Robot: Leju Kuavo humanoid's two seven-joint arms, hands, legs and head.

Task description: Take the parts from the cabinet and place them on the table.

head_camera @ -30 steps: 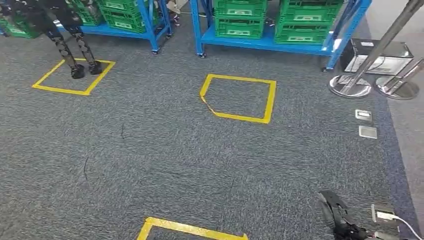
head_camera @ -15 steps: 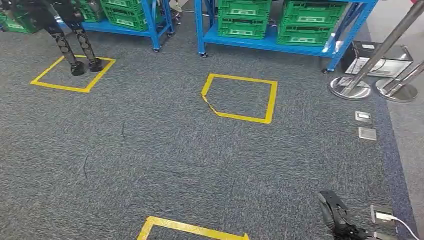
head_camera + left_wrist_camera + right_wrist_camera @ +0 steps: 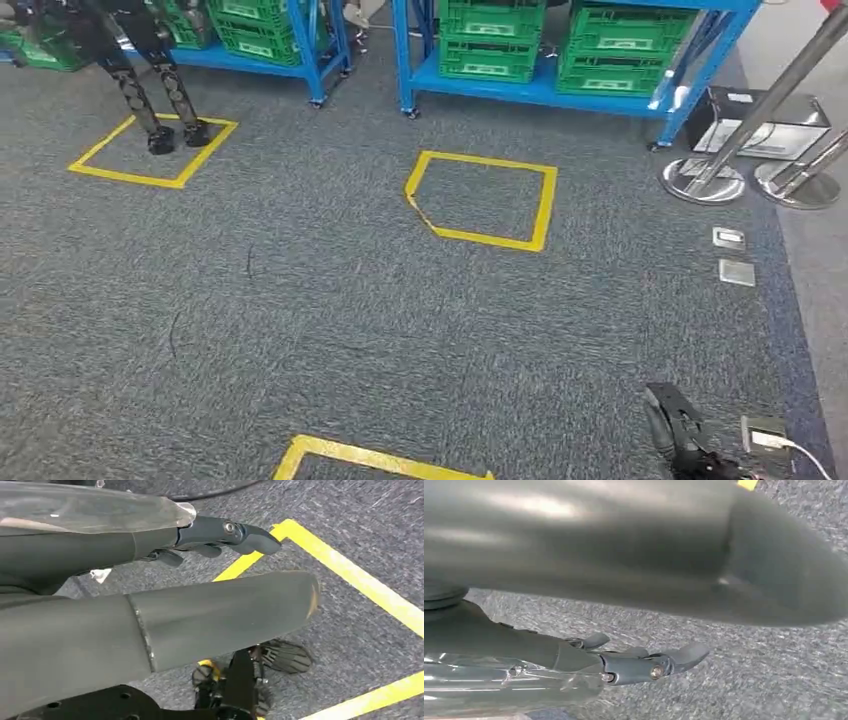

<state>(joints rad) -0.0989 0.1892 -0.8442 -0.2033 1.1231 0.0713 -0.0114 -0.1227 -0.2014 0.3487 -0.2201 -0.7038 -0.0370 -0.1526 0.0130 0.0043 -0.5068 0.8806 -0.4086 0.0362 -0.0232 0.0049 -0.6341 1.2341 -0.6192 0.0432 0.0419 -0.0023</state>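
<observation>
A blue cabinet rack point(image 3: 540, 92) stands at the far side of the grey carpet, with green crates point(image 3: 490, 40) on its low shelf. No loose parts can be made out in them. My left hand point(image 3: 220, 532) hangs over the carpet beside yellow tape point(image 3: 350, 575), its dark fingers stretched out and holding nothing. My right hand point(image 3: 644, 662) hangs the same way, with nothing in it. Its dark fingers also reach into the head view's lower right corner point(image 3: 675, 430).
A second blue rack point(image 3: 270, 55) with green crates stands at the back left, with another robot's legs point(image 3: 150, 90) in a yellow square. A taped square point(image 3: 482, 198) marks the floor before the cabinet. Stanchion bases point(image 3: 705, 180), a metal box point(image 3: 765, 115) and floor sockets point(image 3: 730, 240) line the right.
The whole picture has slid down slightly, so the camera has moved; the racks show a little more. My hands hang as before.
</observation>
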